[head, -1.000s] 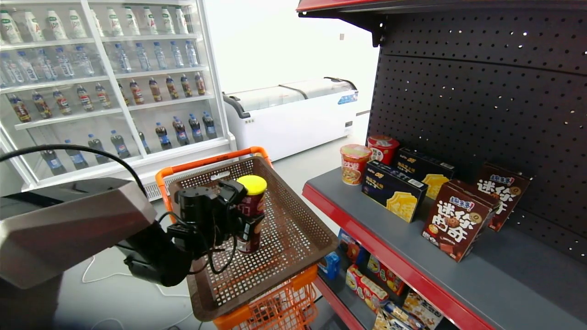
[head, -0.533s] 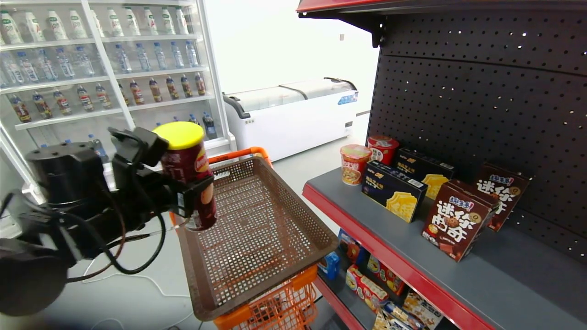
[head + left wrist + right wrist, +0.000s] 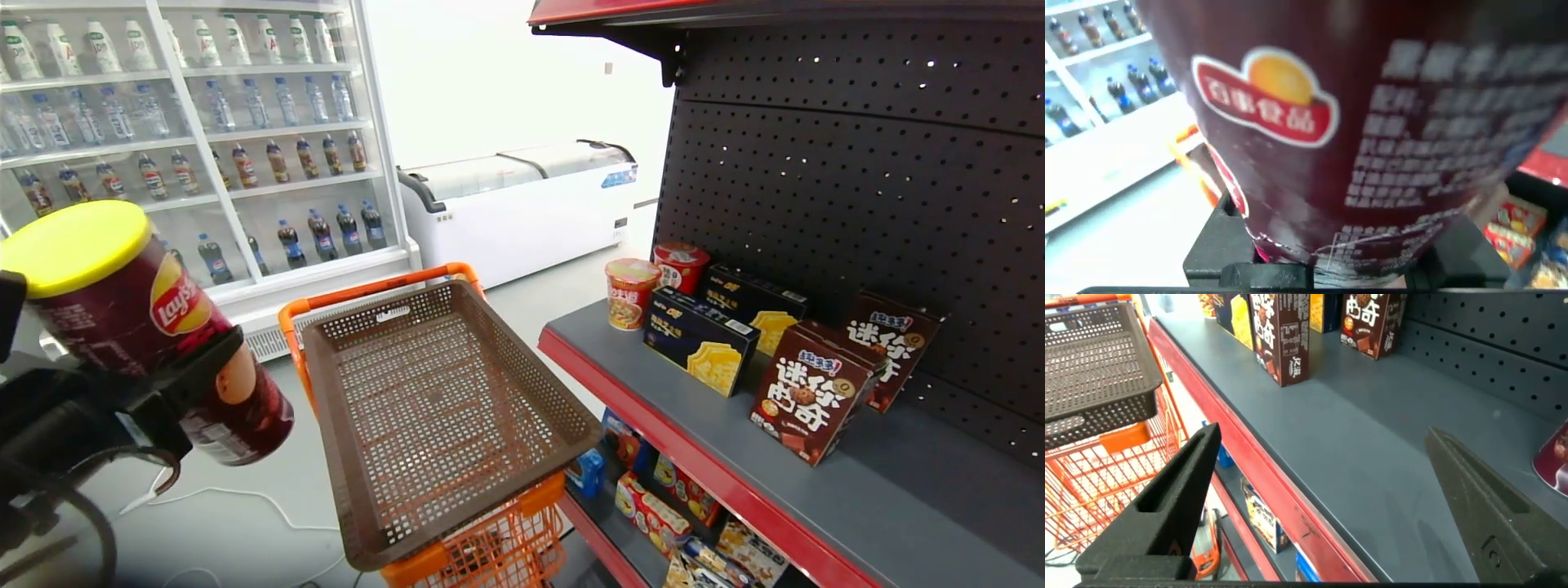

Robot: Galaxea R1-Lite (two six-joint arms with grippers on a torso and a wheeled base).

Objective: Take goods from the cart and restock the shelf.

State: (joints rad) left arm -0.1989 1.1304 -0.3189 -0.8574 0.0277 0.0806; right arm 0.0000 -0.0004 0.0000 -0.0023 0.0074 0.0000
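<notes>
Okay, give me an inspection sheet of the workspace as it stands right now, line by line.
Surface: grey shelf, cups and boxes on it, bare stretch beside the boxes.
Job's things: can with yellow lid, held tilted, left of the cart; brown basket on the cart.
Clutter: nothing seen.
Grippers: left gripper jaws shut on can; right gripper jaws open over the shelf.
Cables: white cable on the floor.
Surroundings: drinks fridge, chest freezer.

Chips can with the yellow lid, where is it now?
In the head view the chips can is on the left, held in the air by the left gripper, left of the brown basket.
</notes>
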